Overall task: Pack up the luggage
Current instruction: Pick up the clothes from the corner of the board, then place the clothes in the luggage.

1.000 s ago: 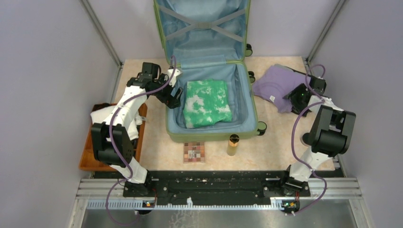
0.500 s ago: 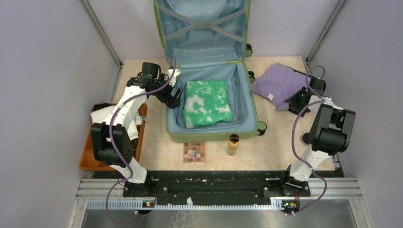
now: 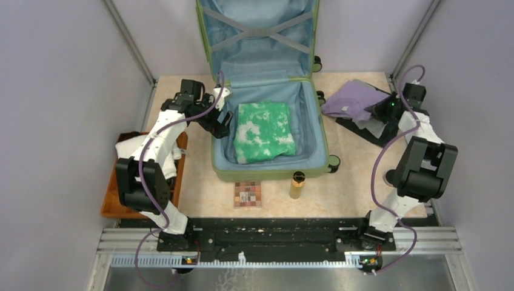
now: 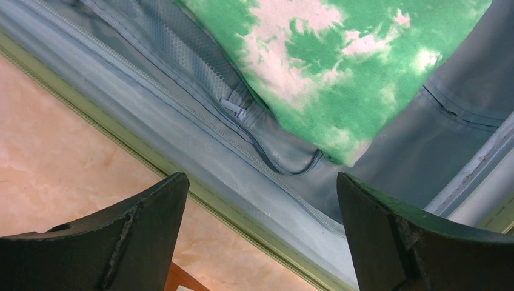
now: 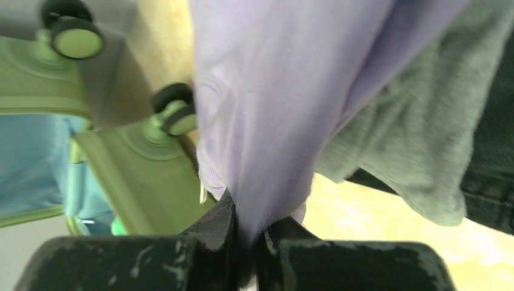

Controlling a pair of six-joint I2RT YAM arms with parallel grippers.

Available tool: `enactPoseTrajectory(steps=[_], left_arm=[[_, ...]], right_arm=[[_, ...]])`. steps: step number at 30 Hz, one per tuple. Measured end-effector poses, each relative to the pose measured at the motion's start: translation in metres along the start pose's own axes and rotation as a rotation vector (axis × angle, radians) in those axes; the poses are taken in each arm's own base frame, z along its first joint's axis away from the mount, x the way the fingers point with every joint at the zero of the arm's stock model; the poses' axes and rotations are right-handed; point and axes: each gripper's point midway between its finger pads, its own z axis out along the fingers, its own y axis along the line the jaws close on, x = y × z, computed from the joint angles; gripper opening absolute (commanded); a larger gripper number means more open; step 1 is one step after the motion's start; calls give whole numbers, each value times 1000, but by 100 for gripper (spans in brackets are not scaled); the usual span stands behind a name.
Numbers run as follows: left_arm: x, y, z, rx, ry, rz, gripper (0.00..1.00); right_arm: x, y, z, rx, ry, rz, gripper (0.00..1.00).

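Note:
The luggage [image 3: 221,157], a light-green suitcase with blue lining, lies open mid-table with its lid upright at the back. A folded green-and-white tie-dye garment [image 3: 263,131] [image 4: 339,66] rests inside it. My left gripper [image 3: 219,124] [image 4: 260,230] hangs open over the suitcase's left rim [image 4: 200,200], nothing between its fingers. My right gripper [image 3: 383,111] [image 5: 248,233] is shut on a purple shirt [image 3: 350,100] [image 5: 285,103], lifted off the pile right of the suitcase. Under it lie a grey garment [image 5: 418,151] and a dark garment [image 3: 363,130].
A small checkered box [image 3: 247,194] and a brown bottle [image 3: 297,185] stand in front of the suitcase. A wooden tray [image 3: 112,200] with white cloth [image 3: 130,148] sits at the left. Suitcase wheels [image 5: 176,112] are close to the right gripper. Walls enclose both sides.
The right gripper has closed on the purple shirt and risen toward the back, pulling the shirt up and baring the garments beneath. The left arm has not moved.

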Motion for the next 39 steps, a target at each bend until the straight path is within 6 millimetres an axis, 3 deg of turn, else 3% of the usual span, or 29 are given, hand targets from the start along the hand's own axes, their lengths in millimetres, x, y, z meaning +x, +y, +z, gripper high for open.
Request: enactPoseTrajectory(steps=[5,12,16,21,24,34,39], left_arm=[[-3,-1,-5,-8,-12,7,98],[-4,0,-7,-14,-15,8,98],[-5,2,-8,-25,-14,-2,99],[-11,3,-15,-37,-28,-13,99],[-16,5,-21,-45,-42,-15,98],[-30,41,-54,-135,-99,-118,98],[-32,61,-70,-203,-118,-174,98]], right_arm=[[-23,34,-13,-82,-44,-15,0],[-30,62,-24,-134,-32,27,0],[-53,116,-42,-209,-81,-21,0],[-57,193,-74,-331,-130,-113,0],[-40,227,-89,-374,-118,-155,0],[62,336,-135,-536,15,-324,0],[104,371,-133,-600,82,-380,0]])
